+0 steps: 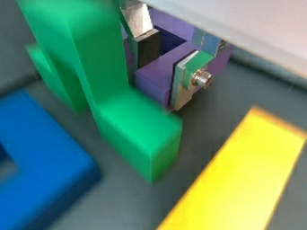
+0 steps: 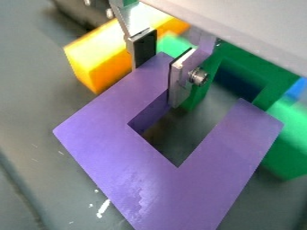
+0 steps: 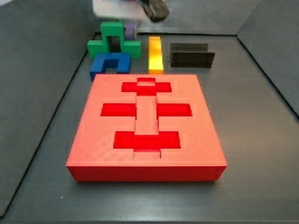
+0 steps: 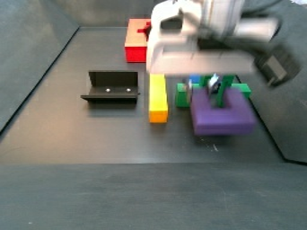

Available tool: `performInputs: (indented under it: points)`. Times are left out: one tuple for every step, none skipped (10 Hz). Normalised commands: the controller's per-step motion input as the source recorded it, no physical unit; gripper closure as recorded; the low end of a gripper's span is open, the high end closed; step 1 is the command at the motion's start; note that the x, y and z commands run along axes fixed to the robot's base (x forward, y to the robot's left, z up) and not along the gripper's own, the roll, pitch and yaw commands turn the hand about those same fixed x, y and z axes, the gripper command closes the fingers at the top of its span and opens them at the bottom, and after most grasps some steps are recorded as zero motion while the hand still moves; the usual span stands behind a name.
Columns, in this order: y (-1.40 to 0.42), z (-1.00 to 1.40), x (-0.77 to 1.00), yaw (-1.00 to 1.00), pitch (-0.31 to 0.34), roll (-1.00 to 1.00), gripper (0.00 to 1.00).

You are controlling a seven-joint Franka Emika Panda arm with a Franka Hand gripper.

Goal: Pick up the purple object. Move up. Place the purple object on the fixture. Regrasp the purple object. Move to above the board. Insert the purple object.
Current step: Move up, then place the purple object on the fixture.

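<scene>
- Where the bench floor runs back from the board (image 3: 146, 122), jaws (image 2: 166, 65) down at the purple object (image 2: 168, 153), which is held level off the floor with its two prongs pointing toward the green block (image 2: 258, 90)
- One silver finger (image 2: 185, 79) inside the U's notch against one prong, the other finger (image 2: 142, 45) outside it; narrow gap, that prong between the pads
- In a wrist view, purple object (image 1: 162, 72) tight beside green block (image 1: 102, 90), with blue U-shaped block (image 1: 36, 162) and yellow bar (image 1: 246, 171) close by
- In a side view, purple object (image 4: 223, 115) just right of yellow bar (image 4: 157, 97), green block (image 4: 192, 90) behind it
- Fixture (image 4: 110, 87) apart, left of the yellow bar, holding nothing; also seen right of the bar (image 3: 191, 56)
- Board (image 4: 138, 39) at the far end, recesses unfilled
</scene>
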Motion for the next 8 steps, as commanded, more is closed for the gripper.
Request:
performInputs:
  points:
    - [0.01, 0.22, -0.03, 0.02, 0.034, 0.04, 1.0]
    - [0.0, 0.0, -0.02, 0.0, 0.0, 0.0, 1.0]
    - [0.26, 0.26, 0.12, -0.09, -0.046, -0.53, 1.0]
    - [0.34, 0.65, 0.55, -0.1, -0.1, -0.91, 1.0]
    - [0.26, 0.44, 0.65, -0.13, -0.26, -0.92, 1.0]
    - [0.15, 0.3, 0.73, -0.19, -0.326, -0.93, 1.0]
    - [0.09, 0.27, 0.77, -0.24, -0.311, -0.99, 1.0]
    - [0.09, 0.27, 0.77, -0.26, -0.309, -1.0, 1.0]
